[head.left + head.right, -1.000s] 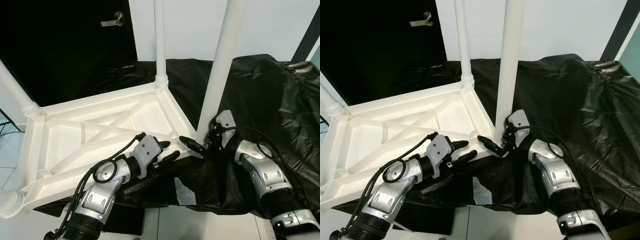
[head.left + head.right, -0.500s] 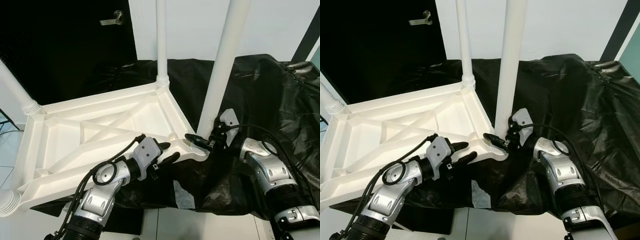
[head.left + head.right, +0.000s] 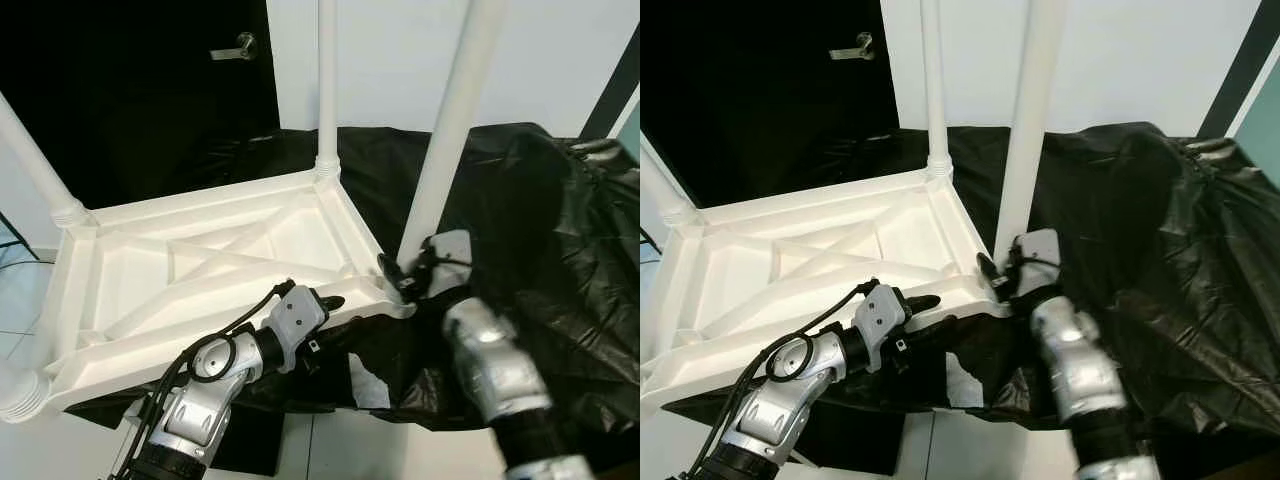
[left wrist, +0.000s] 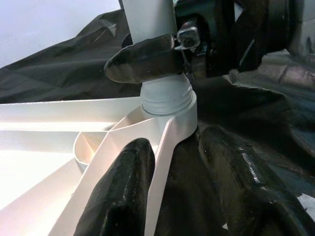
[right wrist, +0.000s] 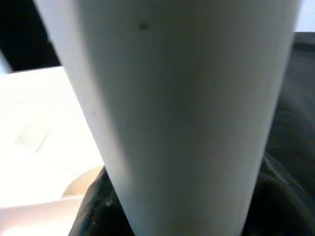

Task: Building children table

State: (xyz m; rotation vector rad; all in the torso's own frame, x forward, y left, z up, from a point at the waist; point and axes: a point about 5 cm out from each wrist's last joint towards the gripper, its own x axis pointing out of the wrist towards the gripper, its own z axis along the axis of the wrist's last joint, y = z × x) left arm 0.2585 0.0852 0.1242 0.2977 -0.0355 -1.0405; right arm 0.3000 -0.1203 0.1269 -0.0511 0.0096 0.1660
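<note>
**Operator A:** What changed? Where is the table?

**Operator B:** Upturned table frame (image 3: 200, 265) lies on black sheeting (image 3: 560, 230). I see the right end effector (image 3: 400, 276) has closed in, clamping the corner leg (image 3: 450, 130).

**Operator A:** Meaning?

**Operator B:** Probably seating it. Left wrist view adds: left end effector (image 4: 182, 191), parted, straddles the rim below the socket.

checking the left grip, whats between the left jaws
The white tabletop's rim near the leg socket, seen in the left wrist view.

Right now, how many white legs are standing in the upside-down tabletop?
4: a far-corner leg, a near-right leg at the right gripper, a far-left leg, and a near-left leg, only partly in frame.
</note>
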